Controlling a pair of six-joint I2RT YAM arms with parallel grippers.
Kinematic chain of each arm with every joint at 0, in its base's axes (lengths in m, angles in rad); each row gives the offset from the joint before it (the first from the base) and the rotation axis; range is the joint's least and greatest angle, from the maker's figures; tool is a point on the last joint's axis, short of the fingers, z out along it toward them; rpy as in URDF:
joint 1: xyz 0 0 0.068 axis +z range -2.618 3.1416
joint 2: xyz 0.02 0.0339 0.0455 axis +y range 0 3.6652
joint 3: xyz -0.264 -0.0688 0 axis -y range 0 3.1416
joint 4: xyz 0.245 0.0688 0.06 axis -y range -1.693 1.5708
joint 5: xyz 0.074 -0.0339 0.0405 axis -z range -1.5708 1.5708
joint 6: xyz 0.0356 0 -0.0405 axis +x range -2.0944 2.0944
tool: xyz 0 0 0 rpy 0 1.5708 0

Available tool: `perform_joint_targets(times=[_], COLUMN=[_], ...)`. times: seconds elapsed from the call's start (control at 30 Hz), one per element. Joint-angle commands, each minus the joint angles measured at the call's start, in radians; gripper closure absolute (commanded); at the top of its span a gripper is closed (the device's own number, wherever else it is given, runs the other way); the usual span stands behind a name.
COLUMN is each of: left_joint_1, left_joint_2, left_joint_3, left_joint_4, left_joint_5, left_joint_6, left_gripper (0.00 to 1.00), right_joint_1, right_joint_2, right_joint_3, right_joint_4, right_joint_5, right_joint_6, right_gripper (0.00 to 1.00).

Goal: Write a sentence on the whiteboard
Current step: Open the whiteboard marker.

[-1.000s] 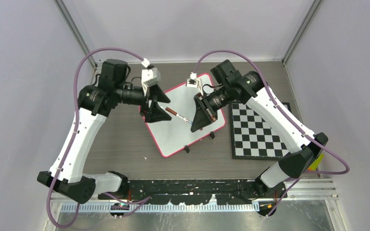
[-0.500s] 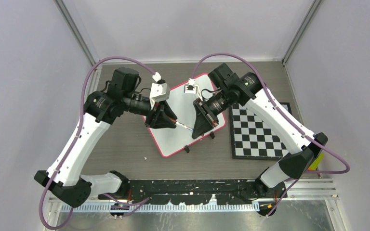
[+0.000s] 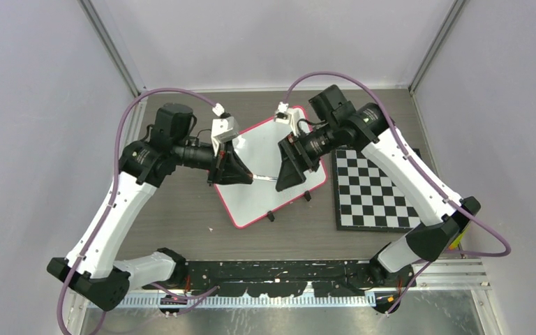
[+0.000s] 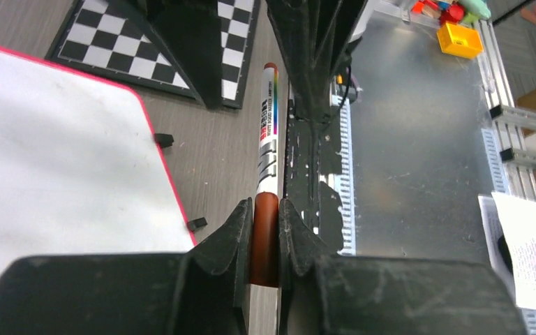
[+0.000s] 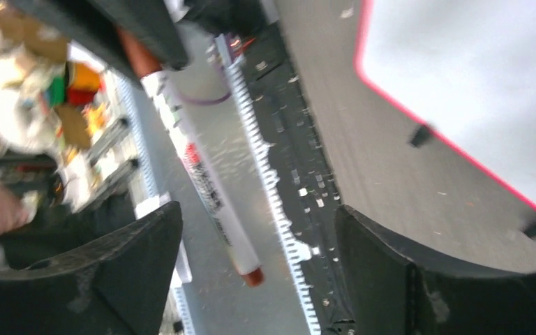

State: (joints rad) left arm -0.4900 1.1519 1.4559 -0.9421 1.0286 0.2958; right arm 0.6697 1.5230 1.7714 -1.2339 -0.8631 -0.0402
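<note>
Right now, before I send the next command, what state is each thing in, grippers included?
rounded white whiteboard with red-pink rim: flat on the table, no writing visible.
white marker with brown-red cap: held above the whiteboard by its cap end.
left gripper: shut on the marker.
right gripper: open, fingers either side of the marker, not touching.
black-and-white checkered board: flat on the table, beside the whiteboard.

**Desk:** What colours did the whiteboard (image 3: 262,195) show?

**Photographer:** Plain white, rimmed in red-pink. Right of it lay a black-and-white checkered board (image 3: 373,192). Over it was a white marker (image 4: 268,132) with a rainbow stripe, black lettering and a brownish-red cap. The table (image 3: 181,209) under it was grey-brown woodgrain.
</note>
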Motion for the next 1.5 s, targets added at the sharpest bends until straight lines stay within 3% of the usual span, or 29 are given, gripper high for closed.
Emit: perform_joint_targets(times=[0.0, 0.13, 0.2, 0.33, 0.47, 0.57, 0.73, 0.9, 1.1, 1.47], left_joint_1=[0.066, 0.129, 0.166, 0.179, 0.184, 0.194, 0.198, 0.199, 0.199, 0.198], left_joint_2=[-0.047, -0.065, -0.066, -0.047, -0.034, -0.031, -0.041, -0.031, -0.018, -0.013], left_joint_3=[-0.056, -0.132, -0.175, -0.241, -0.306, -0.340, -0.353, -0.344, -0.345, -0.344], left_joint_4=[0.199, 0.401, 0.576, 0.847, 1.102, 1.258, 1.288, 1.280, 1.301, 1.306], left_joint_5=[0.024, 0.060, 0.081, 0.102, 0.102, 0.113, 0.092, 0.091, 0.032, 0.034], left_joint_6=[-0.219, -0.469, -0.620, -0.877, -1.089, -1.192, -1.224, -1.224, -1.252, -1.256], left_gripper=[1.00, 1.00, 1.00, 1.00, 1.00, 1.00, 1.00, 1.00, 1.00, 1.00], right_joint_1=[-0.078, -0.148, -0.158, -0.188, -0.208, -0.209, -0.207, -0.203, -0.180, -0.143], right_joint_2=[-0.109, -0.198, -0.222, -0.203, -0.135, -0.119, -0.132, -0.124, -0.129, -0.102], right_joint_3=[-0.023, -0.107, -0.112, -0.050, -0.041, -0.081, -0.153, -0.159, -0.186, -0.147], right_joint_4=[0.195, 0.354, 0.412, 0.432, 0.597, 0.762, 0.971, 0.988, 1.070, 0.986], right_joint_5=[0.266, 0.274, 0.276, 0.009, -0.135, -0.152, -0.140, -0.149, -0.147, -0.113], right_joint_6=[0.179, 0.236, 0.238, 0.176, 0.430, 0.620, 0.782, 0.792, 0.872, 0.794], right_gripper=[0.14, 0.14, 0.14, 0.14, 0.14, 0.14, 0.14, 0.16, 0.33, 0.45])
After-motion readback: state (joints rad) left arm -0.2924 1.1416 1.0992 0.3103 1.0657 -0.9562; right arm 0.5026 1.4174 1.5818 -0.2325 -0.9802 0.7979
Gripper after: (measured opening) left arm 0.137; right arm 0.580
